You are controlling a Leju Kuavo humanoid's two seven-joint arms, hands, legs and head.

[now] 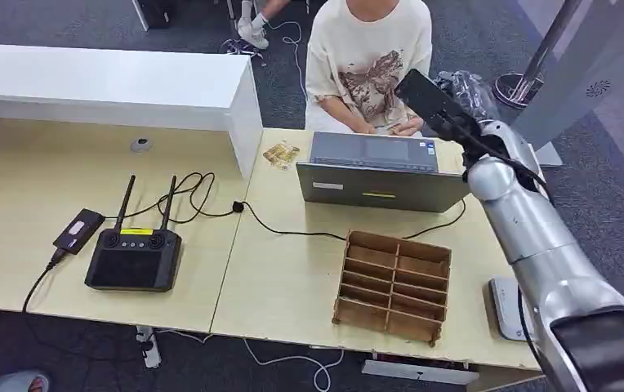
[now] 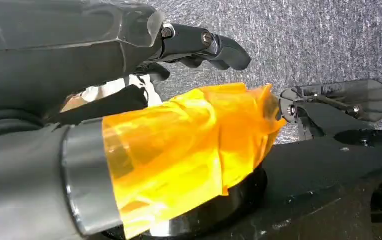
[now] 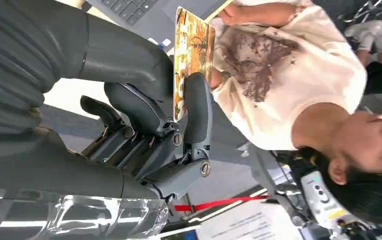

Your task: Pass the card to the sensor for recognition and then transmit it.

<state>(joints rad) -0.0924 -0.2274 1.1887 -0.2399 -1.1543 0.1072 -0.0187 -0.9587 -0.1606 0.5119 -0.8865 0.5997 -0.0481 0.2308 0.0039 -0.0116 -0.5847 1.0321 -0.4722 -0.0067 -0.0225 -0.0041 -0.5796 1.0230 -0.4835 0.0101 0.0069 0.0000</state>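
The right robot hand [image 3: 179,130] is raised over the far side of the table [image 1: 284,278], at about one o'clock from the robot, just above the open laptop [image 1: 378,171]. In the right wrist view it pinches the card [image 3: 193,45] between the thick thumb and a dark finger; the other fingers [image 3: 101,112] are curled loosely behind. The card is printed in orange and brown, and it is seen at a slant, pointing toward the person [image 1: 370,61] in a cream T-shirt who sits behind the laptop at twelve o'clock.

I judge the card to be thin, light and quite stiff, with a smooth printed face that can slip between hard fingertips. The hold is near one short end, and this leaves most of the card free, which should suit a flat reader or another hand taking it.

The left robot hand [image 2: 199,47] hangs low over grey carpet. Its dark fingers are bent inward and I see nothing in them. Orange film is wrapped on the part in front of the camera.

On the table, at ten o'clock, there is a black controller with two antennas [image 1: 135,253], and near the front edge a brown cardboard divider tray [image 1: 394,286].
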